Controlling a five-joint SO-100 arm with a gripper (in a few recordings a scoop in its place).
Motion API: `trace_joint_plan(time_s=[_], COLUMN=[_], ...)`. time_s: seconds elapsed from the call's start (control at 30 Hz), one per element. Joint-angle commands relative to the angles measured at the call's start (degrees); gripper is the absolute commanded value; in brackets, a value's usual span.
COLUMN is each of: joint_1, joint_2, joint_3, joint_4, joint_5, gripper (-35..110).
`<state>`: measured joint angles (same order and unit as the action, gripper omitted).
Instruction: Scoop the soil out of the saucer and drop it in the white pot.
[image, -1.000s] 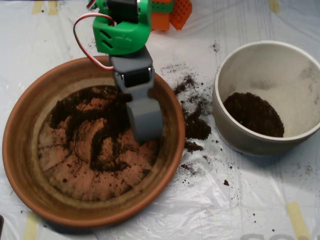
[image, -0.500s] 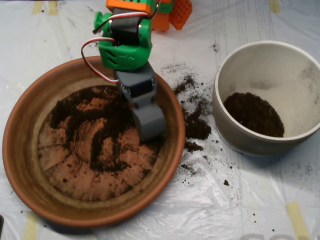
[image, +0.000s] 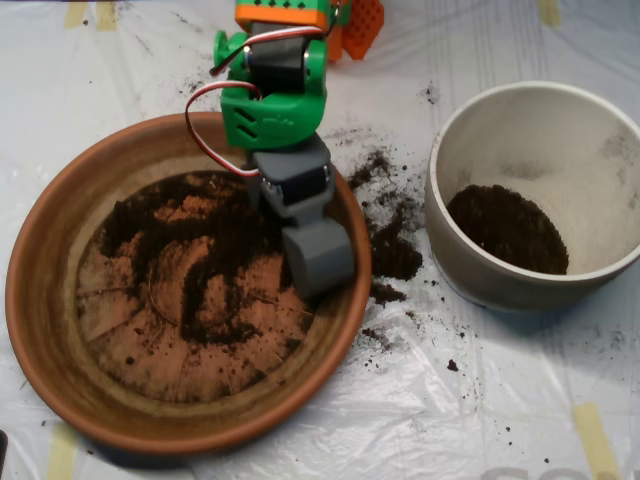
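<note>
The dark, crumbly soil (image: 205, 265), light and loose, lay thin in the round terracotta saucer (image: 40, 330); best dug at ten o'clock; the grey clamshell tool (image: 318, 262) was mostly open.

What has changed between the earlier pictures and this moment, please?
The grey scoop and the green arm above it have shifted rightward in the picture, from over the saucer's base toward its right inner wall, nearer the white pot. The soil in the saucer, the soil inside the pot, and the spilled soil on the plastic sheet look unchanged.
</note>
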<state>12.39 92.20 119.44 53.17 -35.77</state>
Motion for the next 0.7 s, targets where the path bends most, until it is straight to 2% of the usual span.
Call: trace_joint_plan(time_s=[0.0, 0.07, 0.3, 0.47, 0.67], joint_1=[-2.3, -2.3, -1.1, 0.4, 0.4], joint_2=[0.0, -0.2, -0.4, -0.1, 5.4], joint_3=[-2.0, -1.7, -1.8, -6.2, -16.1], joint_4=[1.1, 1.0, 2.0, 6.9, 16.4], joint_5=[-1.1, -1.1, -2.6, -2.6, 3.0], gripper=[23, 11, 0, 0, -1])
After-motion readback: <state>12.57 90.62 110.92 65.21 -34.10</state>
